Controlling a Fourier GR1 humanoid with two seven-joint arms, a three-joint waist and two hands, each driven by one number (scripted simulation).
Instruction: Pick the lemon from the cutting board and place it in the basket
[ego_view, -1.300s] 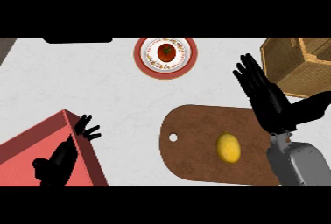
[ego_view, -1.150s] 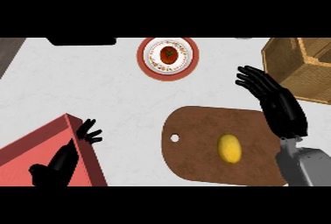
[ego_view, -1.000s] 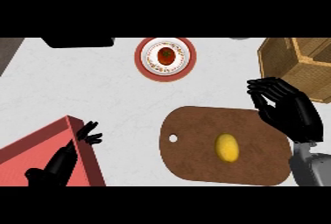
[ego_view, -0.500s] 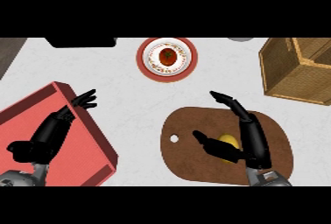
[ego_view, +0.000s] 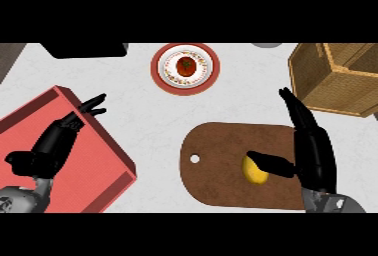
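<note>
A yellow lemon lies on the brown cutting board at the lower middle. My right hand is over the board's right side, fingers straight and pointing away, thumb reaching left across the lemon's top. It is open and has not closed on the fruit. The wicker basket stands at the upper right, just beyond the fingertips. My left hand rests open over the red tray at the left.
A red tray fills the lower left. A red-rimmed plate with food sits at the top middle. A dark object lies along the top left edge.
My right hand came down from beside the basket to the board, turned edge-on, and its thumb now touches the lemon. The tray and left hand moved up in the view, so they show more fully.
</note>
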